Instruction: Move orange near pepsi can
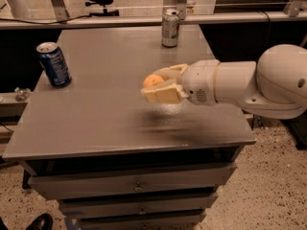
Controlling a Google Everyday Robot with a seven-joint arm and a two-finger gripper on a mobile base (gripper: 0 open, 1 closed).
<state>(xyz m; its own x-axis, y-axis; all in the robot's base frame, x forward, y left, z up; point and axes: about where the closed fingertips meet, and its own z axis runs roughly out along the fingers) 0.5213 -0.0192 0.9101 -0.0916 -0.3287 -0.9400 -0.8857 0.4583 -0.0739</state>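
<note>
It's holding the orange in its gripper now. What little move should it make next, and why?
Probably carry it leftward in the view, toward the pepsi can. The gripper, mid-table, is shut on the orange and holds it off the table, while that can stands upright near the left edge, well apart from it.

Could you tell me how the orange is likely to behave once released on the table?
The orange, gripped in the hand above the middle of the table, is round, so it would probably roll on that flat top once released. It shows no squashing, so probably firm.
</note>
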